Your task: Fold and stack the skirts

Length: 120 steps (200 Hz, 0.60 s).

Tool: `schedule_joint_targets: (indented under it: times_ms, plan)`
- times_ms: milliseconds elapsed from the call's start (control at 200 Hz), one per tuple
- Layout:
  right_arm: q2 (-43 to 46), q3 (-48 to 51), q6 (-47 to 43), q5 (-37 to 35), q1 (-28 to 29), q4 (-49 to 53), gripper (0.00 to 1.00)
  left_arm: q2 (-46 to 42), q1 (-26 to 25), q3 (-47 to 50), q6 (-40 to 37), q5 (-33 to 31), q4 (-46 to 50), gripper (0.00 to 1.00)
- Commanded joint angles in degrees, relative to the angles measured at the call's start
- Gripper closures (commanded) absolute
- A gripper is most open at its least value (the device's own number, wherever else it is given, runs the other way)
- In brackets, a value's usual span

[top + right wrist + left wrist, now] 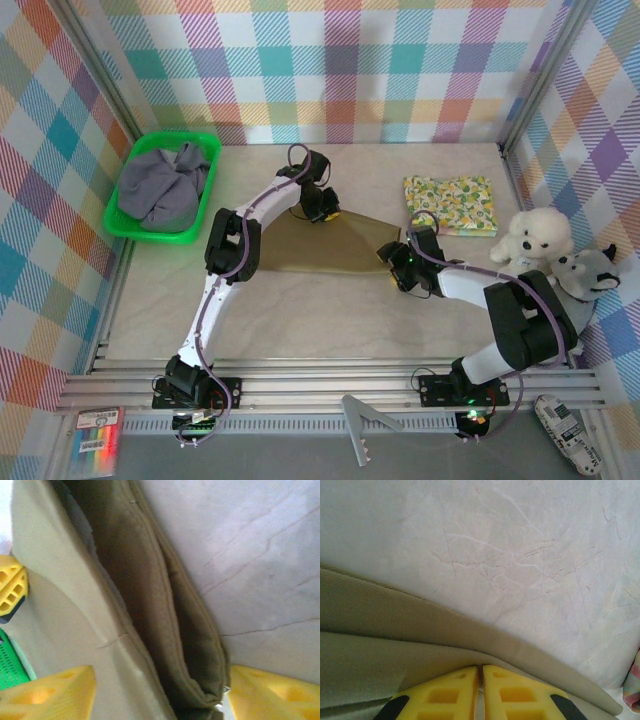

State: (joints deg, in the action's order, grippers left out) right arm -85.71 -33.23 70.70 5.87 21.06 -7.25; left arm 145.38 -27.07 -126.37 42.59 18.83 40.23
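Observation:
The olive-brown skirt (335,245) lies spread flat in the middle of the table. At its far edge, my left gripper (322,212) is shut on the hem, and the left wrist view shows the yellow fingers (455,692) pressed together on the olive cloth (380,630). My right gripper (392,256) is at the skirt's right corner, open, with the doubled olive edge (185,645) between its spread fingers (55,692). The floral skirt (450,203) lies folded at the back right. The grey-lavender skirt (165,188) sits crumpled in the basket.
A green plastic basket (130,225) stands at the back left. A white plush (535,238) and a grey plush (585,272) sit at the right wall. Bare tabletop (300,320) lies in front of the olive skirt.

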Motion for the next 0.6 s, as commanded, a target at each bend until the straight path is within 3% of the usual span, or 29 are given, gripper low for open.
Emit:
schedule_joint_targets:
  times_ms: [0,250,430,595]
  plan:
    - [-3.40,1.21,0.02,0.55,1.05,-7.53,0.50,1.30,0.60,3.50,-0.06,-1.31,5.15,0.87]
    - [-1.60,2.51,-6.25,2.08,0.54,-6.13,1.00,-5.85,2.19,18.11,7.04,-4.46,-5.04,0.85]
    - [-2.45,-1.93,-18.27,11.34,-2.38,-2.00,1.00,-9.29,2.62,24.13,9.87,-5.55,-9.55,0.85]
    - [-5.12,-8.03,-24.83,13.72,-3.31,6.17,1.00,-10.82,3.38,22.76,10.08,-3.10,-11.59,0.77]
